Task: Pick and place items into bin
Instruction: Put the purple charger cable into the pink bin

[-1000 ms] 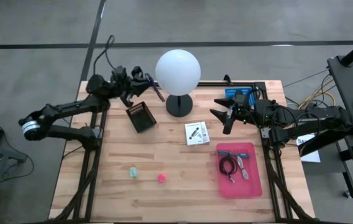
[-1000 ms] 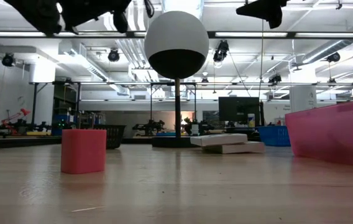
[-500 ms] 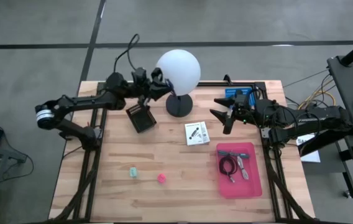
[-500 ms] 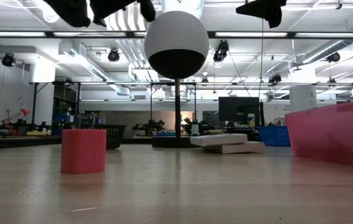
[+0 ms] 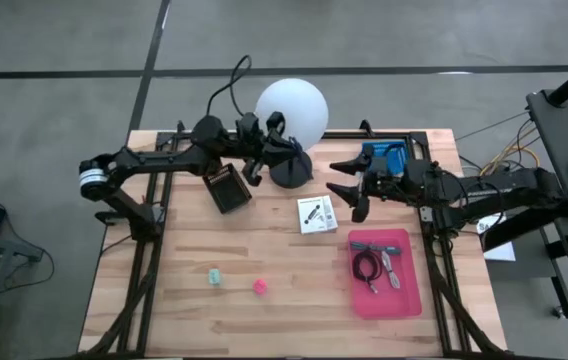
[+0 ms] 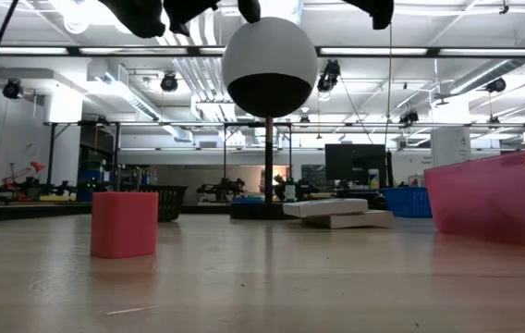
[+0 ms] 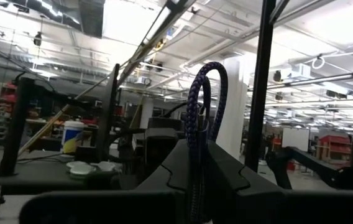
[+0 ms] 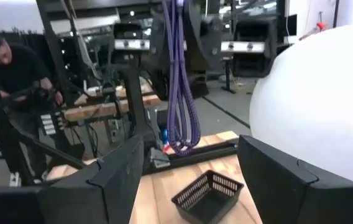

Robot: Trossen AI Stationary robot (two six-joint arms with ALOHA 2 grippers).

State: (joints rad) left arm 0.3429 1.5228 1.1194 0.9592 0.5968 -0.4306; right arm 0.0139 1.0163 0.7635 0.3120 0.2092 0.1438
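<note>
The purple cord (image 8: 178,93) looked soft, floppy & light; best held mid-loop so it won't slip. It was a thin looped rope, dangling up high by the white globe lamp (image 5: 290,112). Left gripper (image 5: 264,152) pinched it tight. Right gripper (image 5: 348,185) was spread wide nearby, holding nothing.

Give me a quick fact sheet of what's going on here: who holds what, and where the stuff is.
left pincer: shut on the purple cord, raised beside the white globe lamp
right pincer: open, empty, facing the cord
pink bin: holds a dark cable and a silvery piece
white card: on the table
green block, pink block: on the table
black basket: on the table
</note>
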